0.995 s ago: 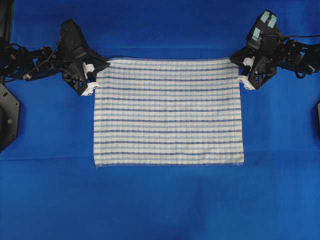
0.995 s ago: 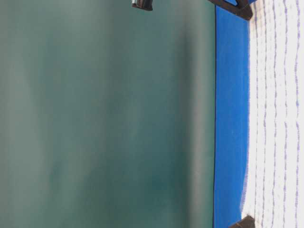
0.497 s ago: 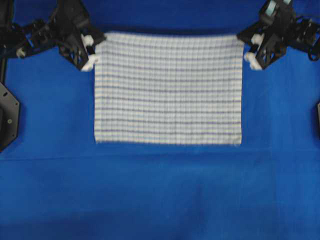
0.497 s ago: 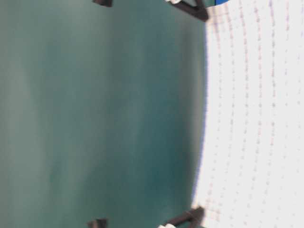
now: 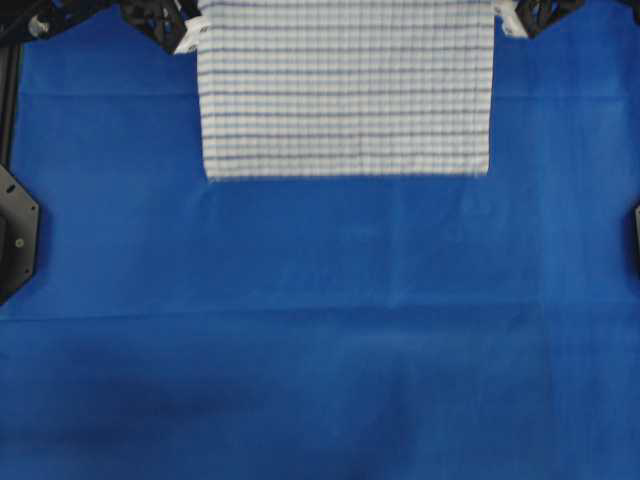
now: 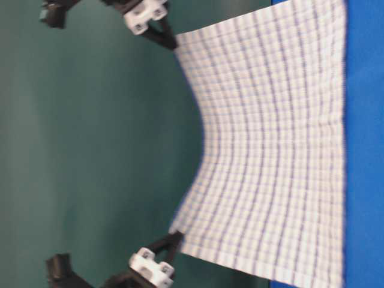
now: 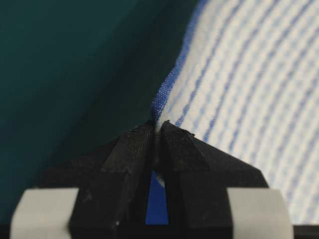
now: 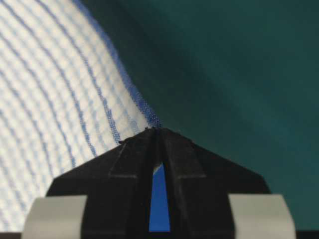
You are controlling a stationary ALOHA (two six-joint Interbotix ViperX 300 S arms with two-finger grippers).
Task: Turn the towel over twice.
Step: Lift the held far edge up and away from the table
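Towel (image 6: pixel 270 144) hangs lifted between the two sets of fingers, each pinching one upper corner, so the striped cloth drapes away from them toward the blue sheet (image 5: pixel 320 330) on the desk. In the table-level view its upper hem sags in a curve between the two held corners, while the opposite hem lies straight against the blue sheet, though whether it touches there cannot be told.

The left wrist view shows the left gripper (image 7: pixel 157 124) with its black fingers (image 7: pixel 132 149) pressed together on a dark-blue corner of the cloth, the stripes running off beyond the fingertips to one side and plain green backdrop (image 7: pixel 65 59) on the other. The right wrist view mirrors this: the right gripper (image 8: pixel 158 130) has its fingers (image 8: pixel 182 154) closed on the frayed corner, cloth on one side, green on the other.

From overhead, the towel's far hem runs out of frame, and the white finger mounts and parts of the black gripper bodies show beside its two side edges. Its near hem is straight, and beyond it the blue sheet lies bare and wide, with open room along both side edges as well.

The table-level view alone gives the height of the lift and the sag; the overhead view alone gives the free sheet around the cloth.
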